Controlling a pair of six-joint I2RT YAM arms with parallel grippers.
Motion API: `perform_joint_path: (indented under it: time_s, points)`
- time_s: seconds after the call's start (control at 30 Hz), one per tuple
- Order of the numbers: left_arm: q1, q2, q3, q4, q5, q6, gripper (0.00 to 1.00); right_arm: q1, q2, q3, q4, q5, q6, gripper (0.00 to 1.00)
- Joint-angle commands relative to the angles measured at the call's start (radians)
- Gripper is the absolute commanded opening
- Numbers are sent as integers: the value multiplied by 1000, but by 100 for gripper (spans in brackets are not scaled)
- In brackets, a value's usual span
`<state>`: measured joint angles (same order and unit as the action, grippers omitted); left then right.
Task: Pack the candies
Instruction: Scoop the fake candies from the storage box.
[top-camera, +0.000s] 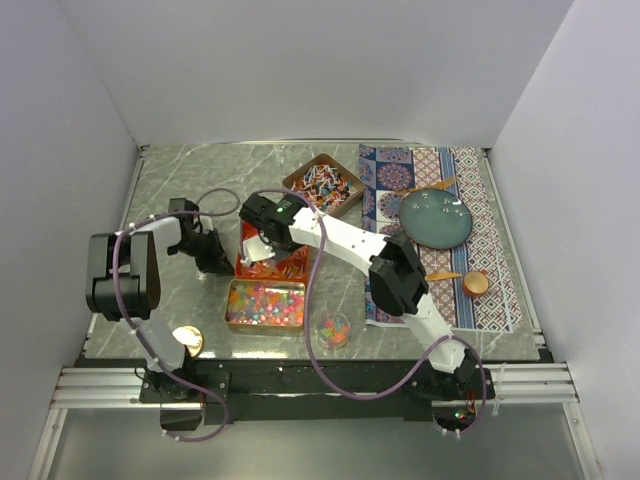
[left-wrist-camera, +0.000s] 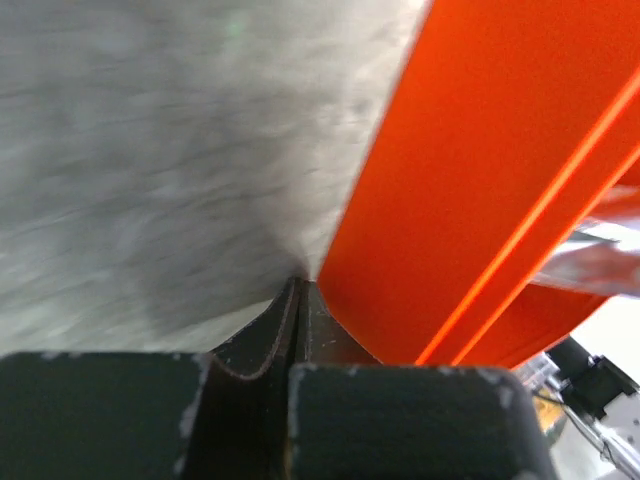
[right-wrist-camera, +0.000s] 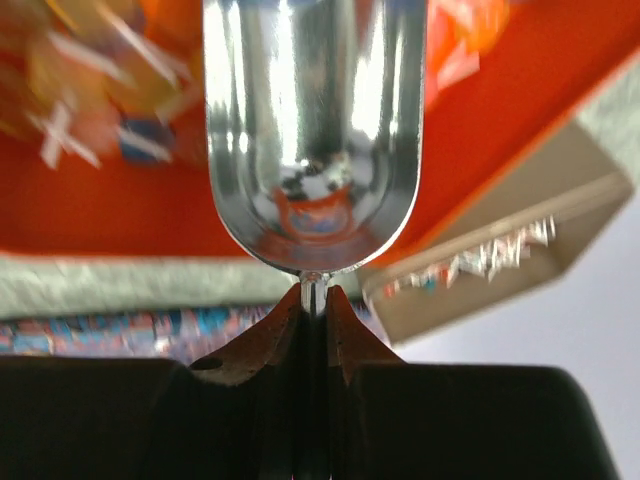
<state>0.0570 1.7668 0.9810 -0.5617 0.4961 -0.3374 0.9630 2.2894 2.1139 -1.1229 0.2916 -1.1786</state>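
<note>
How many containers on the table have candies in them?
4. A brown box at the far side, an orange tray in the middle, a gold tin just nearer than it, and a small clear bowl by the near edge. The arms may hide more.

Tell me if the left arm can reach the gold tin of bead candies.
Probably yes: the left gripper sits beside the orange tray, the gold tin lies nearer its base, and the right gripper holds its scoop over the tray, not the tin.
</note>
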Motion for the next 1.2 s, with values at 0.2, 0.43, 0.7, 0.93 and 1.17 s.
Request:
perform_joint_path:
  time_s: [0.2, 0.43, 0.7, 0.93, 1.17]
  points:
    - [-51, 69, 88, 3, 71, -12, 1, 31, 68, -28, -15, -223, -133, 0]
    - [-95, 63, 110, 6, 99, -6, 1, 43, 93, -42, 38, -256, -116, 0]
    - [-112, 54, 122, -7, 101, 9, 1, 33, 131, -17, 120, -411, -75, 0]
    - [-111, 43, 150, -38, 104, 40, 1, -9, 66, -93, 205, -624, -39, 0]
    - [-106, 16, 165, -60, 136, 70, 1, -14, 39, -121, 273, -680, 43, 0]
